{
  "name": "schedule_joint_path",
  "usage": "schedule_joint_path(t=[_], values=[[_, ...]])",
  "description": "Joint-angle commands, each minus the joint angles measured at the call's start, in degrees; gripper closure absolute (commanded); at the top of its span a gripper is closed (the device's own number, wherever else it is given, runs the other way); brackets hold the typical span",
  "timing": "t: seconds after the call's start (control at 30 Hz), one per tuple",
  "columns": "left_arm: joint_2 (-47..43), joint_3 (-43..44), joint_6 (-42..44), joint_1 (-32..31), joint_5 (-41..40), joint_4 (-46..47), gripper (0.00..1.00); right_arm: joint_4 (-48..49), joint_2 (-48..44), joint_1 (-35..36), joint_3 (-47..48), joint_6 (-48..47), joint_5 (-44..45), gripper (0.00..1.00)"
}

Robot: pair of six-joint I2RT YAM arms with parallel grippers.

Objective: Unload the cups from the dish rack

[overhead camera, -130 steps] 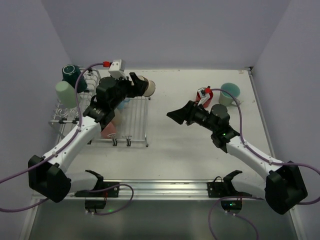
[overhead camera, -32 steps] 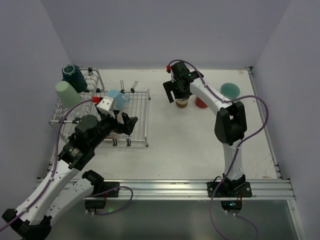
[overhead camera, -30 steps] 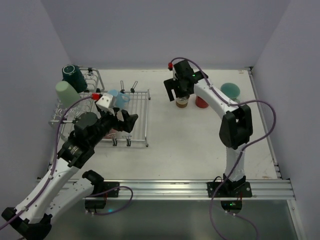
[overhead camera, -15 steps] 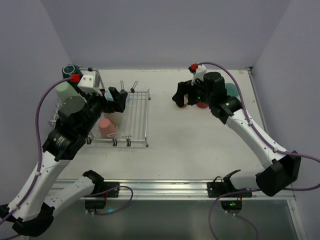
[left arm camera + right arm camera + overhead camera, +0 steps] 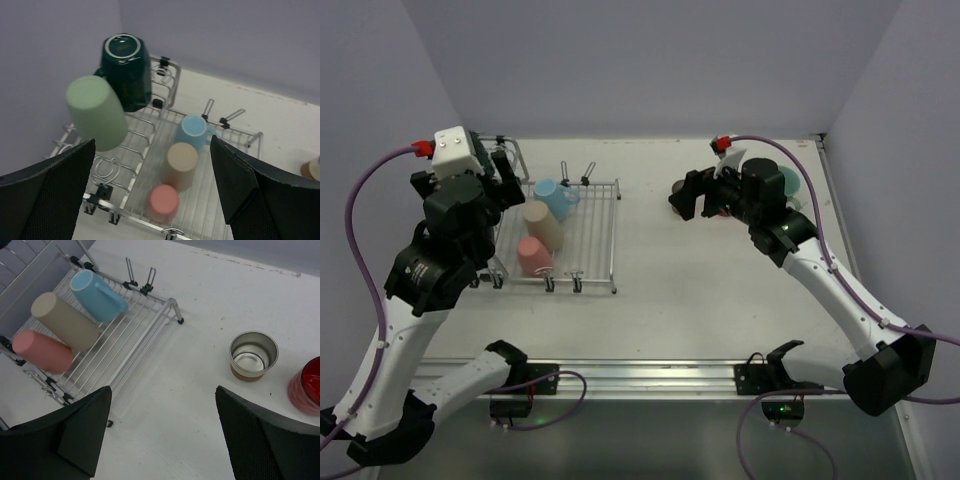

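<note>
The dish rack (image 5: 141,124) is a silver wire rack at the table's left. A dark teal mug (image 5: 127,67) and a pale green cup (image 5: 97,114) sit upended on its tall slotted part. On its flat grid lie a light blue mug (image 5: 97,289), a beige cup (image 5: 65,320) and a pink cup (image 5: 42,351). My left gripper (image 5: 152,142) hangs open high above the rack, holding nothing. A metallic cup (image 5: 253,355) stands upright on the table beside a red cup (image 5: 306,390). My right gripper (image 5: 162,390) is open over bare table, in front of the metallic cup.
A teal-green cup (image 5: 790,178) stands at the back right, partly behind my right arm. Purple walls close the table on three sides. The rack's folding legs (image 5: 575,172) stick up at its far edge.
My left arm has swung up and to the left, from the grid tray to above the slotted part. My right gripper has drawn back slightly from the metallic cup, which stays on the table.
</note>
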Motion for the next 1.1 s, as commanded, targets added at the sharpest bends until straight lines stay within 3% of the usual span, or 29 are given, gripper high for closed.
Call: schedule_joint_path(t=[0.0, 0.2, 0.33, 0.87, 1.07], values=[[0.9, 1.9, -2.6, 3.7, -9.6, -4.7, 0.0, 2.1, -1.0, -0.3, 0.6, 0.8, -2.3, 0.13], [6.1, 5.8, 0.5, 14.3, -5.9, -3.5, 0.0, 1.9, -2.1, -0.3, 0.4, 0.8, -4.4, 0.13], [10.3, 6.6, 2.1, 23.5, 2.5, -1.4, 0.0, 1.6, -2.0, -0.2, 0.5, 0.9, -4.8, 0.14], [13.3, 0.6, 4.4, 33.9, 11.7, 5.7, 0.0, 0.5, 0.3, -0.2, 1.5, 0.4, -6.2, 0.14], [13.9, -1.2, 4.5, 34.9, 13.6, 7.2, 0.0, 0.1, 0.4, -0.2, 1.5, 0.3, -6.6, 0.14]])
